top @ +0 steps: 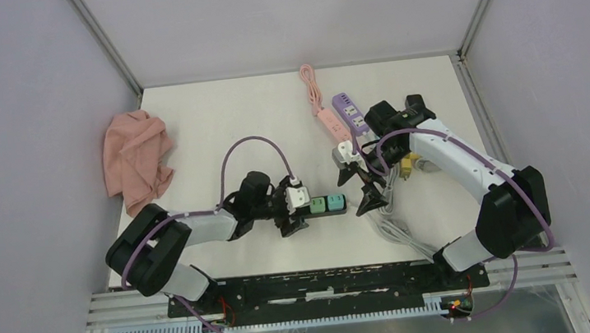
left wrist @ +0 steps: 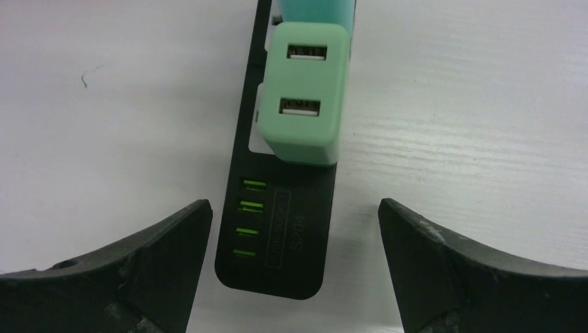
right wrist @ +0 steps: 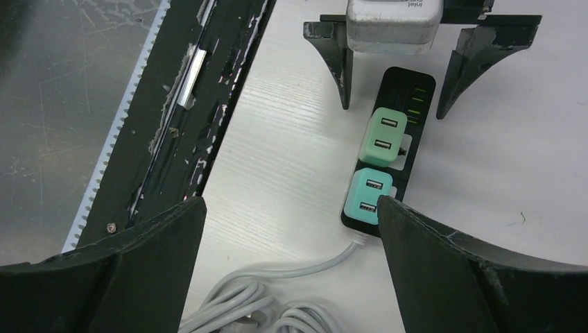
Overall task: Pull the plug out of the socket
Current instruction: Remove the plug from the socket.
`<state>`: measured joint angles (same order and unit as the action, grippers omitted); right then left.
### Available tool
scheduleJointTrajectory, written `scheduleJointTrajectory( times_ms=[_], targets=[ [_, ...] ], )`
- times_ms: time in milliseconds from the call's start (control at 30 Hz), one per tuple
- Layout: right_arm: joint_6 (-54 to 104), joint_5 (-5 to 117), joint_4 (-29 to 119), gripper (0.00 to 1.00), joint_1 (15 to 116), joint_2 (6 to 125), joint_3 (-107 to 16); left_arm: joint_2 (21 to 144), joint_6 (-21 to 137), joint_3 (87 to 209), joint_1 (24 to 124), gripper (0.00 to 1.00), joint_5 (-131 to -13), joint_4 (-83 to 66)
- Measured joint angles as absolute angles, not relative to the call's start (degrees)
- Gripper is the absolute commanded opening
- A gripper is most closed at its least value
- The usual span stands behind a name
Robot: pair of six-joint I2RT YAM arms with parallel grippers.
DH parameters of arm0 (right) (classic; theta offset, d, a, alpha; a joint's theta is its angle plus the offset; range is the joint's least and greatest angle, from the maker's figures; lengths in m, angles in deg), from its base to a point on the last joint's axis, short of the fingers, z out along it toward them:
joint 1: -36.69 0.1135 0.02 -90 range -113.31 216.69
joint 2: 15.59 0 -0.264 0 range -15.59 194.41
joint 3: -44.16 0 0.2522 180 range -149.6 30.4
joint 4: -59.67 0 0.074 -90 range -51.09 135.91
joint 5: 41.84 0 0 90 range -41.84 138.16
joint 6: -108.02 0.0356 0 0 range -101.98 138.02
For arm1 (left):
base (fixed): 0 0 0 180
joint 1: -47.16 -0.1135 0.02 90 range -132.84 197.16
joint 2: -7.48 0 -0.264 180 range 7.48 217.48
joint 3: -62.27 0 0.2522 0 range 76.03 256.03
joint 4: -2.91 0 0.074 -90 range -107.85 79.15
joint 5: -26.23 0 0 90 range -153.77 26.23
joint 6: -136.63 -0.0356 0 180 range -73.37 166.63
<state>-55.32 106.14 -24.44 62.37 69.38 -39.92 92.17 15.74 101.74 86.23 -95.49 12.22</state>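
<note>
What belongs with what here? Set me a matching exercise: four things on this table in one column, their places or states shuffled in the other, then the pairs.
Things:
1. pink cloth
2. black power strip
3. mint-green charger
4. grey cable

Places or states:
A. plugged into the black power strip
B. crumpled, far left
C. coiled in loose loops
D. lying between the open left fingers, untouched by them

Pairs: 1-B, 2-D, 3-A, 4-C
</note>
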Motion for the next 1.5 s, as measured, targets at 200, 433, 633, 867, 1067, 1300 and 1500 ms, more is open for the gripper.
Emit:
scheduleJointTrajectory(
  times_ms=[200, 433, 633, 867, 1067, 1300, 1500],
  targets=[
    [-55.4, 106.1, -24.5, 1.0, 62.1, 69.4, -39.8, 94.8, 14.8, 103.0, 86.2, 0.82, -95.5, 11.5],
    [-55.4, 106.1, -24.4, 1.0, 62.0, 69.3, -39.8, 96.1, 14.9, 104.1, 86.5, 0.31, -95.5, 11.5],
    [-54.6, 105.9, -21.8, 1.0, 61.8, 67.8, -37.8, 95.8, 16.7, 104.0, 89.7, 0.03, -92.7, 12.4],
    [-52.4, 104.4, -17.9, 1.0, 61.8, 67.0, -36.4, 94.2, 23.7, 100.1, 96.3, 0.03, -88.7, 17.9],
    [-52.1, 100.6, -14.8, 1.0, 61.8, 66.9, -34.1, 90.9, 30.0, 95.3, 99.6, 0.03, -84.5, 22.3],
    [-53.2, 98.0, -13.1, 1.0, 61.8, 66.9, -31.3, 89.5, 36.3, 93.7, 102.7, 0.03, -78.7, 24.0],
    [-53.9, 96.8, -11.5, 1.0, 62.2, 66.9, -29.8, 89.0, 39.3, 93.4, 105.1, 0.03, -74.2, 24.0]
  ],
)
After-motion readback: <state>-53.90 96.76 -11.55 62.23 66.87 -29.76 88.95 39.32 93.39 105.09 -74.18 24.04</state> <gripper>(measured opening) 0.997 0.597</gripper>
